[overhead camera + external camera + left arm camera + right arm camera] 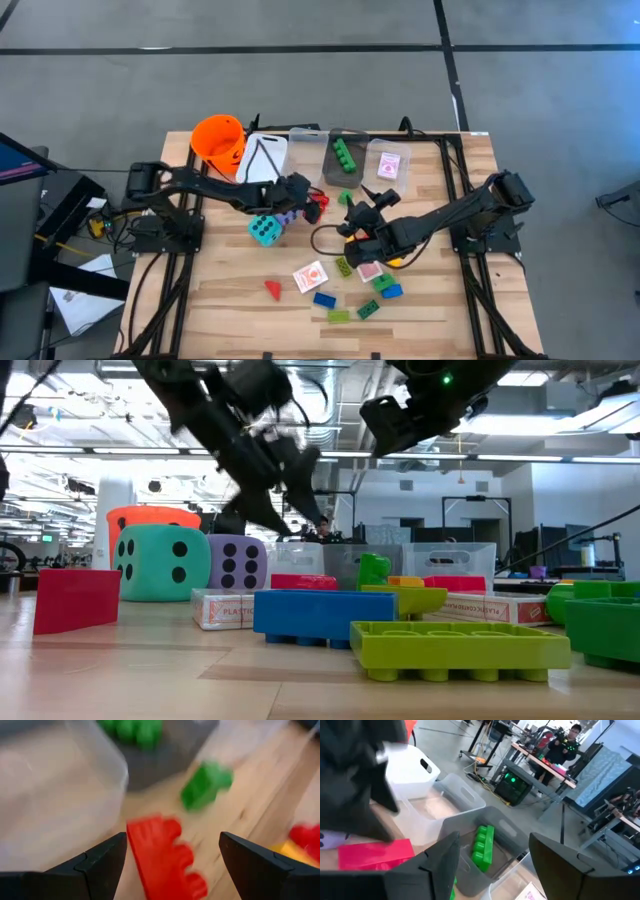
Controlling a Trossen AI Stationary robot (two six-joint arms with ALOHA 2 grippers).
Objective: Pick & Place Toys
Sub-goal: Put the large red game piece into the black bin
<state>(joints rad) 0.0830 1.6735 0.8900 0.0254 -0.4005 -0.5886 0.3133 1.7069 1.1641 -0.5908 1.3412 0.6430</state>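
A: Where is the left gripper (312, 203) now?

B: Near the middle of the table, just in front of the clear bins, with the purple die (287, 217) and teal die (265, 231) beside its arm. Its wrist view shows the two fingers spread wide with a red brick (165, 857) between them; whether the pads touch it I cannot tell, so I would not call it held.

A: And the right gripper (372, 203)?

B: Raised above the table centre, pointing toward the grey bin (345, 172) that already holds a green brick (482, 847). Its fingers stand parted with nothing between them.

A: How will that red brick handle?

B: Likely light and rigid, hard plastic with smooth, somewhat slippery faces. I would close on its two flat long sides, not across the studs, so it does not twist out.

A: What is left?

B: Plenty lies loose: a red wedge (272, 289), a boxed deck of cards, a blue brick (324, 299), green bricks toward the front edge, and one small green brick (205, 784) near the bins. The cards are boxed, about as thick as the bricks.
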